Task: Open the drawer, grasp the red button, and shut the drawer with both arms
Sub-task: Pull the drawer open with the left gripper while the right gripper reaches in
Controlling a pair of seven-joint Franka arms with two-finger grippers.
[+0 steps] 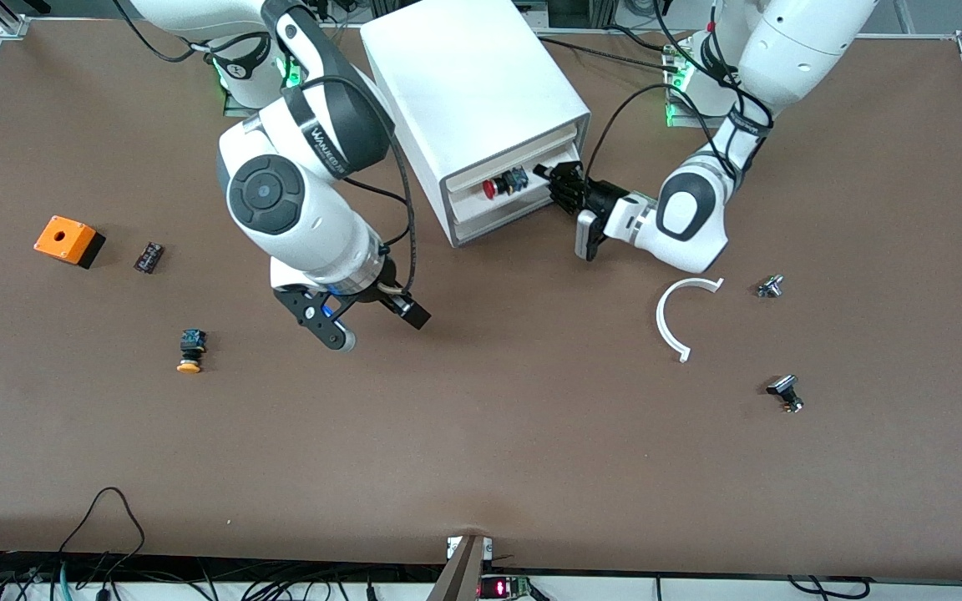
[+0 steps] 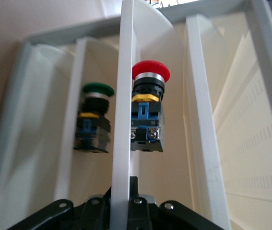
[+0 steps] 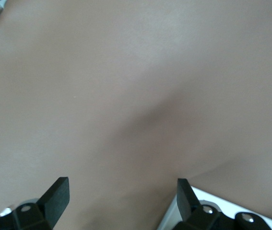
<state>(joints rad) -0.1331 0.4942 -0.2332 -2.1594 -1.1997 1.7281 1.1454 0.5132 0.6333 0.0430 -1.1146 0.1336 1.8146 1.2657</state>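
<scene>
The white cabinet (image 1: 464, 75) stands at the table's middle, near the arms' bases. Its drawer (image 1: 502, 203) is pulled out a little, and the red-capped button (image 1: 493, 188) lies in it on its side. My left gripper (image 1: 559, 187) is at the drawer's end toward the left arm, shut on a thin white wall of the drawer (image 2: 126, 96). In the left wrist view (image 2: 124, 191) the red button (image 2: 149, 108) is just past that wall. My right gripper (image 1: 374, 324) is open and empty over bare table, nearer the camera than the cabinet; its view (image 3: 121, 191) shows mostly tabletop.
A green-capped button (image 2: 96, 112) sits in the neighbouring drawer. Toward the right arm's end lie an orange box (image 1: 68, 239), a small black part (image 1: 149, 256) and an orange-yellow-capped button (image 1: 189, 351). Toward the left arm's end lie a white curved piece (image 1: 681, 317) and two small metal parts (image 1: 771, 286) (image 1: 786, 392).
</scene>
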